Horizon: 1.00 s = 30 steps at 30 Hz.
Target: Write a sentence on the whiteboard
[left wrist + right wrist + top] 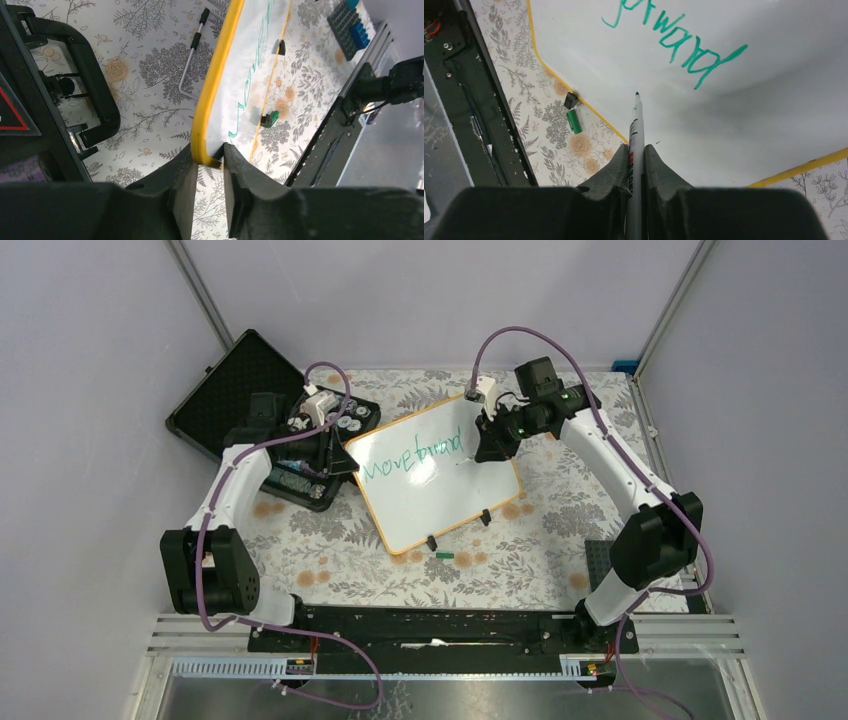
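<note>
The whiteboard lies tilted on the flowered cloth, with its orange-yellow rim and two black clip feet on its near edge. The sentence is green handwriting reading "Move forward"; its last word shows in the right wrist view. My right gripper is shut on a grey marker, whose tip sits just below that word, at the board's surface. My left gripper straddles the board's left corner, its jaws a little open around the rim.
A green marker cap lies on the cloth by the near clip foot. An open black case and its tool tray stand behind the left arm. A dark studded block lies near the right base. A thin metal stand props up the board from behind.
</note>
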Tool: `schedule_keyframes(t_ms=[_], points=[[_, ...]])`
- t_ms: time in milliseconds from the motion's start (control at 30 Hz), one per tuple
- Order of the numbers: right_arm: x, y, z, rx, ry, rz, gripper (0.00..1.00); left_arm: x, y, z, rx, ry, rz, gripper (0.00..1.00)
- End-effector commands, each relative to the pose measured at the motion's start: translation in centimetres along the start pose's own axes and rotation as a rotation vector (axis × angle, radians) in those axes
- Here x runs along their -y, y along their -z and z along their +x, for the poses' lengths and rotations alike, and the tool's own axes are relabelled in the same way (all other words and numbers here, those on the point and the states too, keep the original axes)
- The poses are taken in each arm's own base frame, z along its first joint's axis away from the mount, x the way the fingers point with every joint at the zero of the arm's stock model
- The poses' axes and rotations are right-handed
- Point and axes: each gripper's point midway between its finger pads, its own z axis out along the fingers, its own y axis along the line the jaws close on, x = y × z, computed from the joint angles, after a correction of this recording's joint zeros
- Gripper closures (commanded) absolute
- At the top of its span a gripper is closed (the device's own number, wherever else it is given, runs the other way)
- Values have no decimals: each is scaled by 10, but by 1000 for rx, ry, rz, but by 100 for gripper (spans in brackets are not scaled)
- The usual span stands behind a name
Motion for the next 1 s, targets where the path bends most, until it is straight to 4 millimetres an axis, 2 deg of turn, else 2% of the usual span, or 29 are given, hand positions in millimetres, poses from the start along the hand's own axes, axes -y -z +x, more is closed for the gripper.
schedule_keyframes(t_ms=[0, 133, 267, 533, 667, 800, 967], points=[[-28, 12, -22, 79, 60, -50, 100, -8, -5, 3, -21, -73, -38, 67], [-38, 0, -21, 95, 58, -61, 100, -4, -6, 6, -17, -70, -10, 52], [-40, -12, -21, 114, 45, -49, 100, -1, -6, 8, -10, -61, 24, 50], [-49, -41, -33, 176, 53, -28, 100, -2, -7, 6, 17, -53, 47, 53], [-66, -54, -38, 169, 95, -27, 100, -1, -8, 7, 21, -45, 58, 56], [-93, -61, -43, 182, 163, -13, 100, 2, -9, 6, 25, -44, 79, 58], [-96, -70, -37, 188, 252, 72, 100, 2, -11, 3, 28, -35, 102, 66]])
